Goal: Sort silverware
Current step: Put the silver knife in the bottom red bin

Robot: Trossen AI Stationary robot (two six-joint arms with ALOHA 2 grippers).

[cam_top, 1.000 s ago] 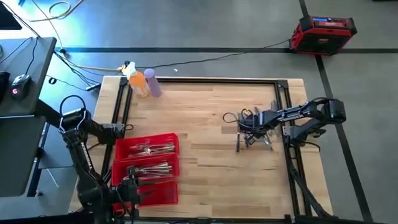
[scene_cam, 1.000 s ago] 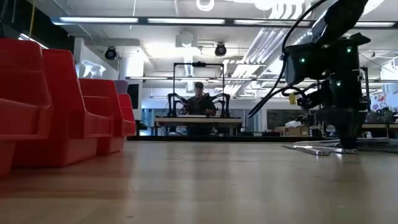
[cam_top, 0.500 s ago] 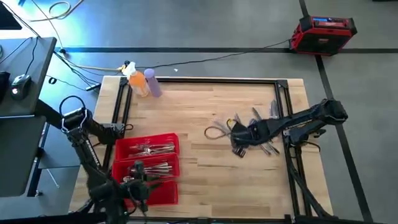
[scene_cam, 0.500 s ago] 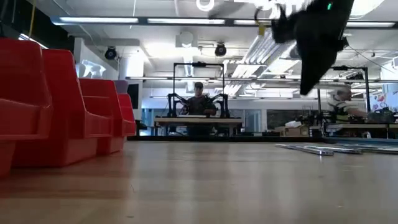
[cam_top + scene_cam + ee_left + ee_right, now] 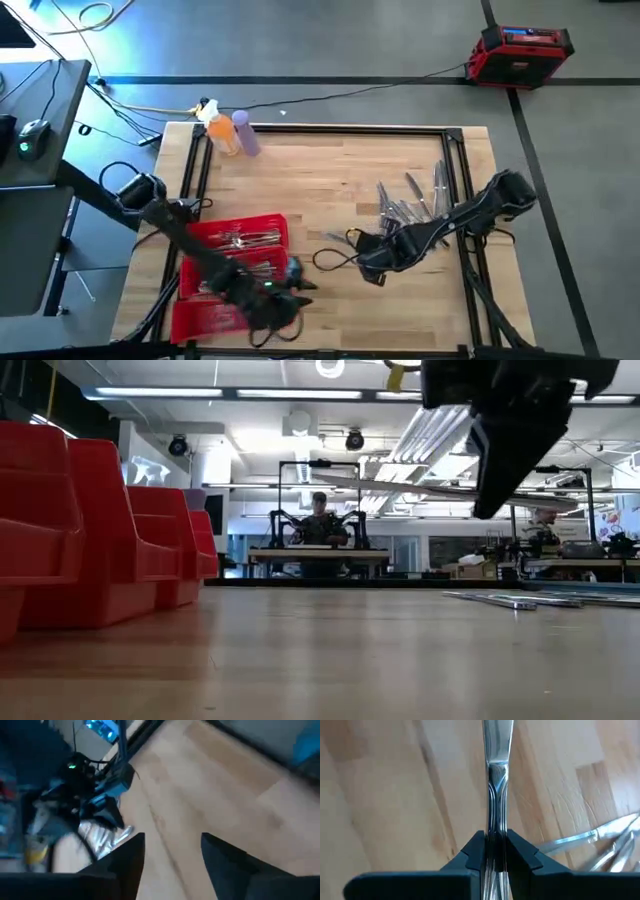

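Observation:
The loose silverware (image 5: 410, 205) lies in a pile on the wooden table at the right. More silverware (image 5: 245, 238) lies in the compartments of the red tray (image 5: 195, 240) at the near left. My right gripper (image 5: 367, 262) hangs between pile and tray, shut on one slim silver piece (image 5: 440, 490). My left gripper (image 5: 300, 287) hovers just right of the tray, open (image 5: 172, 865), with nothing between its fingers. My right gripper pinches the silver piece between its two fingers (image 5: 477, 852), on its narrow shaft (image 5: 496, 827). The piece runs straight on ahead of the fingers. In the low view it lies about level, lifted well clear of the table.
An orange bottle and a purple bottle (image 5: 230, 132) stand at the far left corner. A black frame (image 5: 320, 128) runs along the table's edges. Bare wood lies between the tray and the pile. A red case (image 5: 520, 52) sits on the floor beyond the table.
My right gripper has risen from the pile with the silver piece and has gone toward the table's left and near edges, toward the tray. My left arm has swung from the table's near left corner across the tray to its right side.

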